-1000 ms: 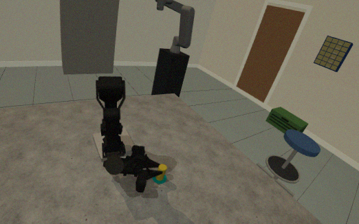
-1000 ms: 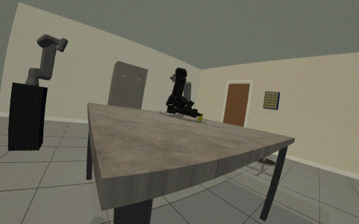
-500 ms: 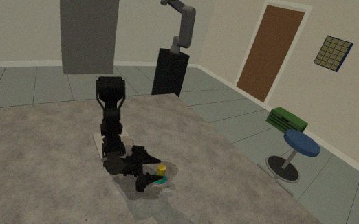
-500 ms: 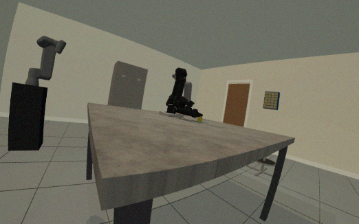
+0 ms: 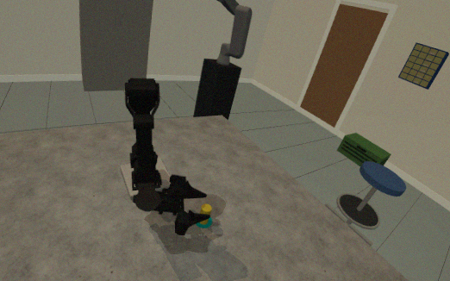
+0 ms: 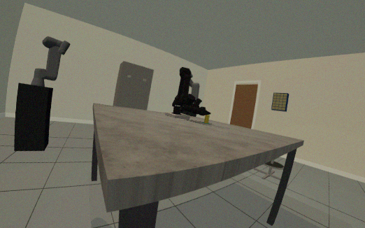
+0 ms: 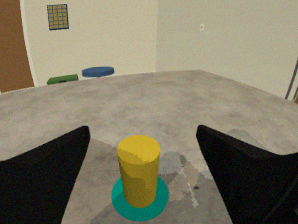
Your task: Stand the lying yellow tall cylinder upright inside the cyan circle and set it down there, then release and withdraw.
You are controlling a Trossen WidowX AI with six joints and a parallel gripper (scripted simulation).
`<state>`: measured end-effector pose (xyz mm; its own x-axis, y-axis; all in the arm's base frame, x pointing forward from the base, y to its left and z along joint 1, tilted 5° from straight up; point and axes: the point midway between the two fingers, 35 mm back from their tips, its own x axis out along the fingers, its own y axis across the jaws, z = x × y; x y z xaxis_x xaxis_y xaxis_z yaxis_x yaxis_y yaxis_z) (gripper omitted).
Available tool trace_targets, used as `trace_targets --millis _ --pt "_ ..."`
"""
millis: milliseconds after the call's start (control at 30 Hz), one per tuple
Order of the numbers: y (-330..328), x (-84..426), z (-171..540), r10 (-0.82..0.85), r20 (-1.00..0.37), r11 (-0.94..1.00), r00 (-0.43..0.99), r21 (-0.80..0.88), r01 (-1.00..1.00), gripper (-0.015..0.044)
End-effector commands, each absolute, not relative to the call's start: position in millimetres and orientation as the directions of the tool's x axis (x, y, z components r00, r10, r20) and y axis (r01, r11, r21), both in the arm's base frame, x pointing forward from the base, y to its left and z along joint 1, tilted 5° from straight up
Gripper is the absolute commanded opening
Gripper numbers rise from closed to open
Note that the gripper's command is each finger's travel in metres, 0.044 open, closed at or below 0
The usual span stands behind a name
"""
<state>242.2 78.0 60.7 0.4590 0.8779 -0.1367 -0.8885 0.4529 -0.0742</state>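
The yellow tall cylinder (image 5: 206, 209) (image 6: 206, 119) (image 7: 139, 175) stands upright. In the wrist view its base is within the cyan circle (image 5: 204, 225) (image 7: 119, 196), with cyan showing at both sides and in front; the part of the circle behind it is hidden. My gripper (image 5: 207, 206) (image 7: 144, 131) is open and empty, its black fingers wide apart. In the wrist view one finger is on each side of the cylinder, with a gap on both sides and no contact visible. The fingertips are near the height of the cylinder's top.
The table (image 5: 62, 172) (image 6: 176, 147) carries the arm's pale base plate (image 5: 127, 174). The table's edge lies beyond the cylinder. A blue stool (image 5: 382, 177) and a green box (image 5: 364, 148) stand on the floor. Another arm (image 5: 240, 32) (image 6: 53, 63) stands on a black pedestal away from the table.
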Motion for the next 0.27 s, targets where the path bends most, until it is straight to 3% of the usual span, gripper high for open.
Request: trace_targets --millis 0,233 --pt "77 246 72 0.876 -0.136 0.455 0.462 -0.083 -0.887 0.0400" --pt "79 244 94 0.877 -0.134 0.453 0.461 -0.084 -0.887 0.0400"
